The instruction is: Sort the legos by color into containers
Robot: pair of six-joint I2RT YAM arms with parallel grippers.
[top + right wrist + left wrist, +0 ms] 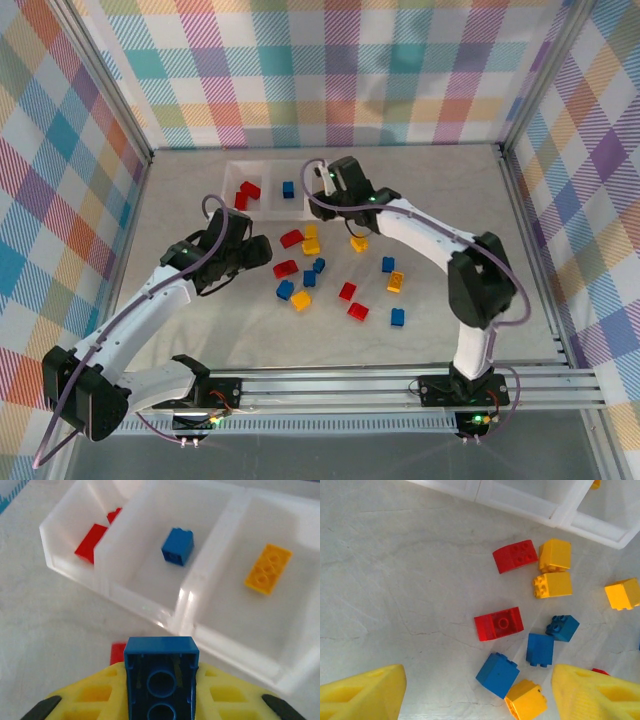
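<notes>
The yellow right gripper [160,690] is holding a blue lego [161,665]. Ahead, a whitish tray [145,606] is holding an orange brick [268,568].

I have bare table [395,580] left of the loose bricks [498,624] under my left gripper [477,695]. Past the held brick [161,680] in my right gripper [161,692], the tray's [145,607] low wall stands before its mostly free middle compartment [150,572].

The right gripper [161,692] clamped a blue plastic brick [161,672] near a whitish three-compartment plastic tray [150,611] holding red bricks [92,540], a blue block [177,546] and a yellow-orange plate [268,568].
</notes>
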